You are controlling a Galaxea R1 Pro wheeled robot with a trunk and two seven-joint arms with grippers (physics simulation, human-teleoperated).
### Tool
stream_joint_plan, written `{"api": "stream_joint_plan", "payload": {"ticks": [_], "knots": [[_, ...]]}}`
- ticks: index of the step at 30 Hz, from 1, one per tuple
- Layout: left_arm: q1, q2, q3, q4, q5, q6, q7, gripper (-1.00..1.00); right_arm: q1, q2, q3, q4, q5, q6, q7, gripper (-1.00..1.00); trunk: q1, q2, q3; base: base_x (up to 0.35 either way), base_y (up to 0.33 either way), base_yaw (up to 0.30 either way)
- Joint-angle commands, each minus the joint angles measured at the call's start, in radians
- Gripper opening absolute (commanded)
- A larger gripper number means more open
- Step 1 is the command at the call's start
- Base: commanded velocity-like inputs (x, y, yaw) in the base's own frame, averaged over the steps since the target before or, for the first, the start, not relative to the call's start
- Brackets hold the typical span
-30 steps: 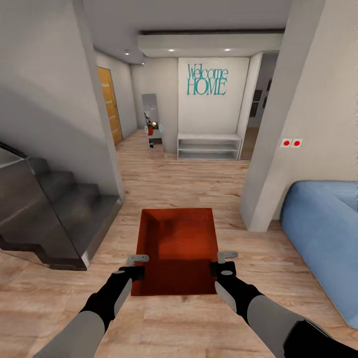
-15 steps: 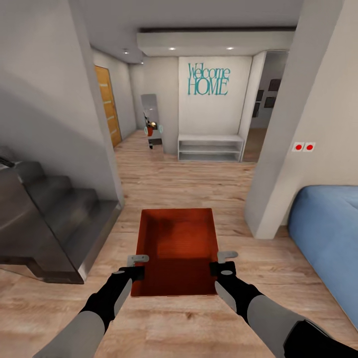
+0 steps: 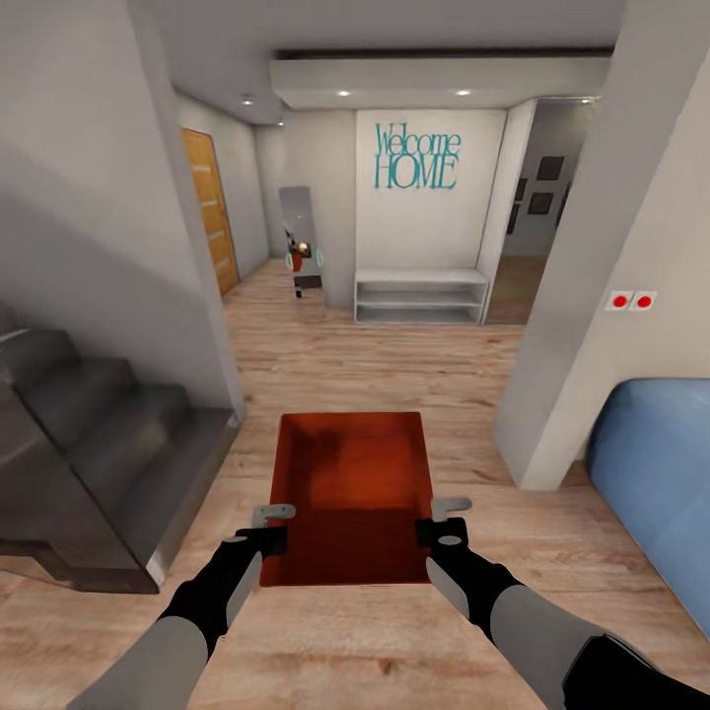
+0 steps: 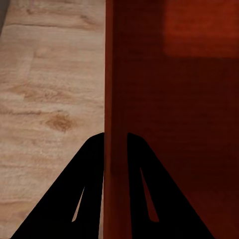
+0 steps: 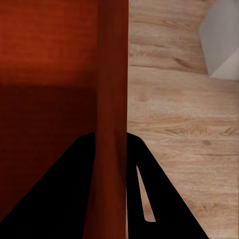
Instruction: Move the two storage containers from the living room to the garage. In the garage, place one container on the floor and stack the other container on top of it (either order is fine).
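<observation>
One orange-red storage container [image 3: 351, 488] hangs in front of me above the light wood plank floor, held by both arms. My left gripper [image 3: 273, 515] is shut on its left side wall [image 4: 115, 99], one finger inside and one outside. On the opposite wall [image 5: 112, 99], my right gripper [image 3: 451, 507] is shut in the same way. The bin looks empty and level. I am in a hallway at the edge of the living room; the garage is out of view.
Dark stairs [image 3: 89, 444] rise at the left beside a grey wall. A pillar with two red switches [image 3: 631, 300] and a blue sofa [image 3: 661, 473] stand at the right. Ahead are a white shelf [image 3: 421, 296], a "Welcome HOME" wall [image 3: 416, 158], a mirror [image 3: 301, 237] and a wooden door [image 3: 209, 207].
The whole view has shifted as I move forward: stairs slide left, pillar and sofa slide right, the far wall looks slightly closer. The container and both grippers keep the same pose.
</observation>
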Motion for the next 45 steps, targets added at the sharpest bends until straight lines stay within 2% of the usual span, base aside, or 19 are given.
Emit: {"api": "stream_joint_plan", "payload": {"ticks": [1,13,45], "knots": [[-0.001,0.0,-0.005,-0.01,-0.003,-0.032,0.011,-1.0,-0.001,-0.001,0.017,0.017,-0.023,0.015,-0.012,-1.0,0.001,-0.002,-0.002,0.321,0.094,-0.131],[-0.001,0.0,-0.005,-0.01,-0.003,-0.033,0.011,-1.0,-0.001,0.0,0.017,0.017,-0.024,0.015,-0.012,-1.0,0.001,-0.002,-0.002,0.323,0.083,-0.163],[-0.001,0.0,-0.008,-0.009,-0.003,-0.033,0.011,-1.0,-0.001,0.0,0.017,0.017,-0.024,0.015,-0.012,-1.0,0.001,-0.002,-0.002,0.323,0.079,-0.016]]}}
